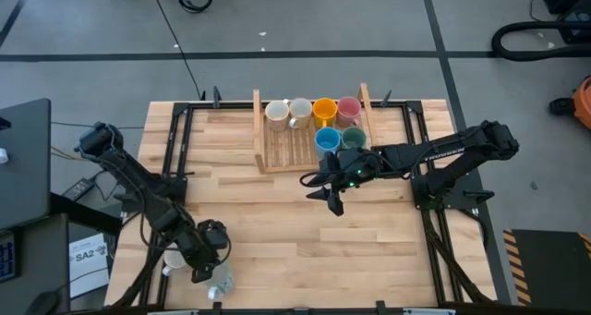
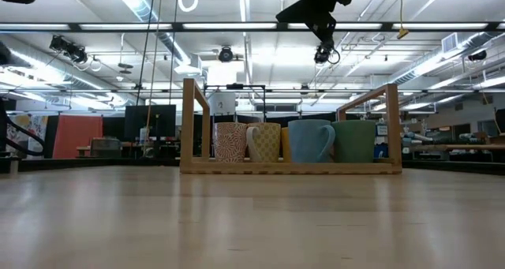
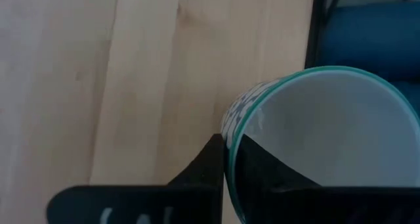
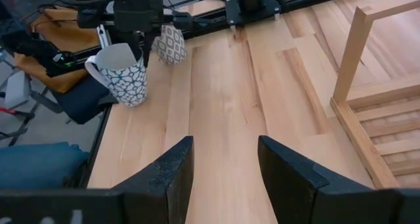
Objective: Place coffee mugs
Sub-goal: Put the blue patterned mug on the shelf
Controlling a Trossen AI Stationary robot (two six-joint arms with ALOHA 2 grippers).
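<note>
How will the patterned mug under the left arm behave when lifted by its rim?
The patterned mug looks rigid, likely ceramic, so it shouldn't flex. The left gripper pinches only one wall at the rim, so it may swing or tilt. Its surface looks glossy, so it might slip.

Table (image 1: 277, 232) is showing smooth pale wood planks; rack (image 1: 261, 135) on it is showing bare wood; mugs (image 2: 312, 140) in it are looking glossy, glazed.

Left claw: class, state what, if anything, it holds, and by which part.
The left claw is shut on a patterned white mug, pinching its rim: one finger inside, one outside. The right claw is open and holds nothing.
</note>
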